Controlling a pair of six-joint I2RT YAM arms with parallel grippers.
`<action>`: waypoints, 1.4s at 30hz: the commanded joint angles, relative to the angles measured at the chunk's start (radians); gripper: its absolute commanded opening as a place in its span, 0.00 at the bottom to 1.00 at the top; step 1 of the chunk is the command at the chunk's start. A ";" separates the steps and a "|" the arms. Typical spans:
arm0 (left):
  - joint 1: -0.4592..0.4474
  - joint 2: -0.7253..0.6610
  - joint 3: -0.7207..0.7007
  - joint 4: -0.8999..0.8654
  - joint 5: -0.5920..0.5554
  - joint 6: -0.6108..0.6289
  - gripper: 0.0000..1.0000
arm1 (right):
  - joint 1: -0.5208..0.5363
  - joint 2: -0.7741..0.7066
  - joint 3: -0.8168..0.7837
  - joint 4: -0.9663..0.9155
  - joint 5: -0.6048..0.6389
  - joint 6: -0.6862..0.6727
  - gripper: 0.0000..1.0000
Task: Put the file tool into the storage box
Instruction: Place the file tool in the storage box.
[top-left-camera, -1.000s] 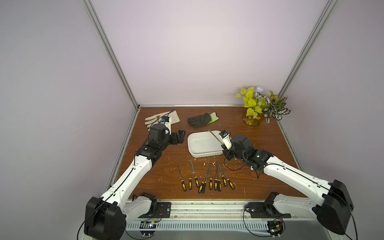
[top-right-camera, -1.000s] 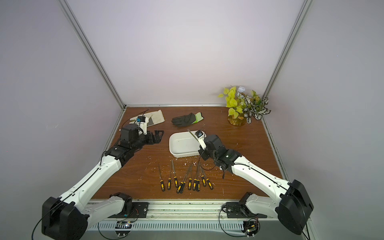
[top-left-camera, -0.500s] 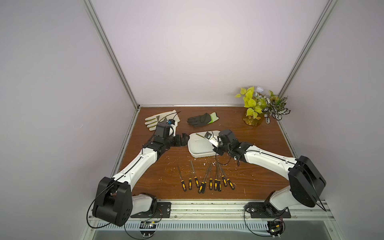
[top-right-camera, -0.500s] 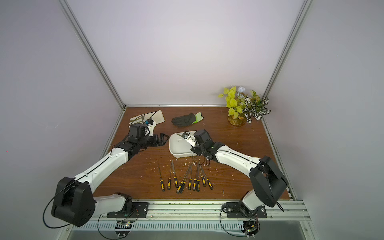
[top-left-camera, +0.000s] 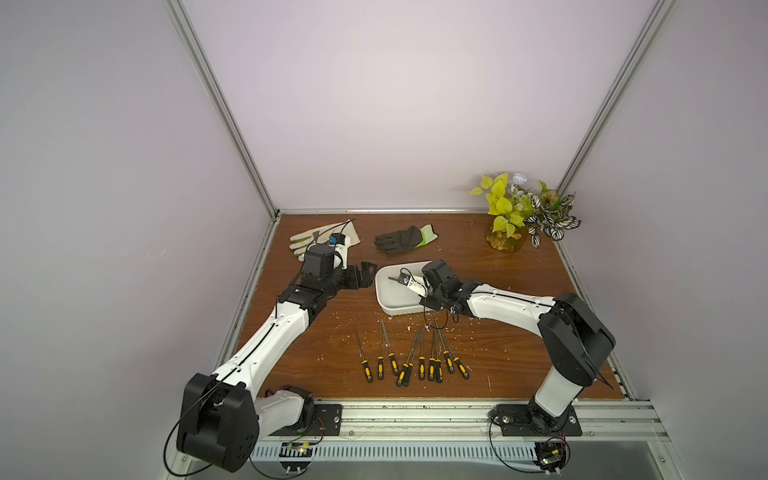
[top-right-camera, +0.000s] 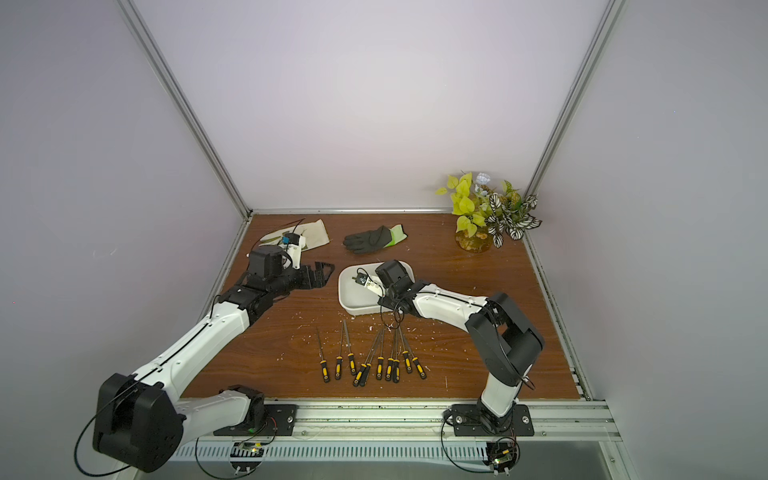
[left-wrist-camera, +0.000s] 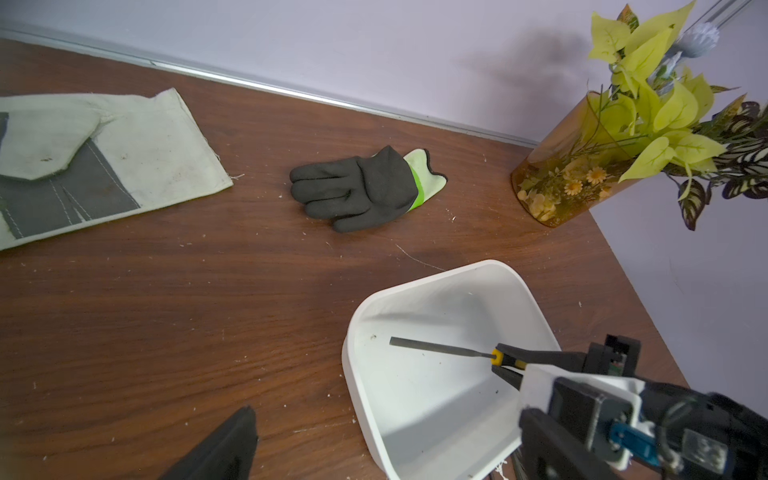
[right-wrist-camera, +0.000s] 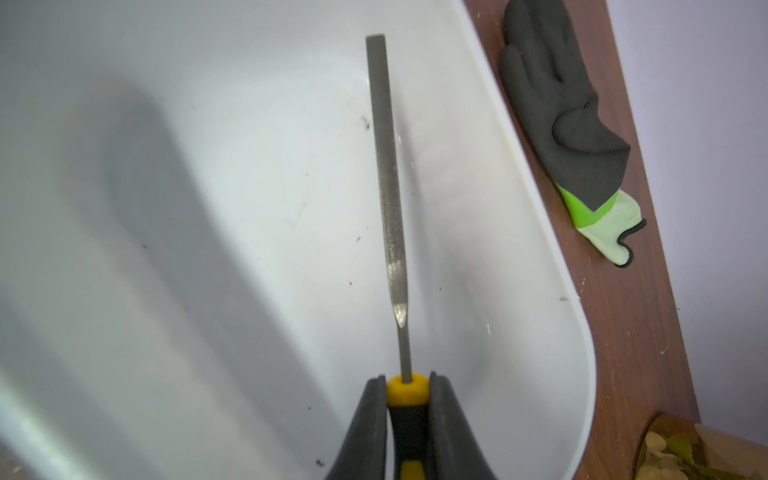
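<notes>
- The file tool is clamped by its yellow-and-black handle in the right jaws. Its grey blade reaches out over the floor of the storage box, pointing toward 9 o'clock in both top views.
- The left jaws appear apart and hold nothing. They sit just beside the box at its 9 o'clock end and seem not to touch it.
- Risk: the handle sits near the box's 3 o'clock wall. If it is released there, it could catch on the rim and the file could tip out onto the desk.
- Risk: the box looks light. A knock from either arm could push it toward the black glove at 12 o'clock, or toward the spare files at 6 o'clock.
- Risk: dropped from any height, the thin blade may bounce or skid.
- Hard to tell: whether the blade tip touches the box floor or hovers just above it.
- Hidden: most of the handle, which is covered by the right jaws.
- Cut off: both fingers of the left jaws show only in part in the left wrist view.
- The spare files overlap, so their count is unclear.
</notes>
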 joint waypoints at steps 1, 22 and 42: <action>0.010 0.023 0.016 -0.008 0.035 -0.008 1.00 | 0.005 0.014 0.051 0.033 0.042 -0.058 0.00; 0.002 0.026 0.019 -0.020 0.019 0.006 1.00 | 0.028 -0.009 0.193 -0.068 0.012 0.239 0.60; -0.067 -0.177 -0.144 -0.044 -0.042 -0.053 1.00 | 0.045 -0.625 -0.276 -0.149 0.003 0.944 0.60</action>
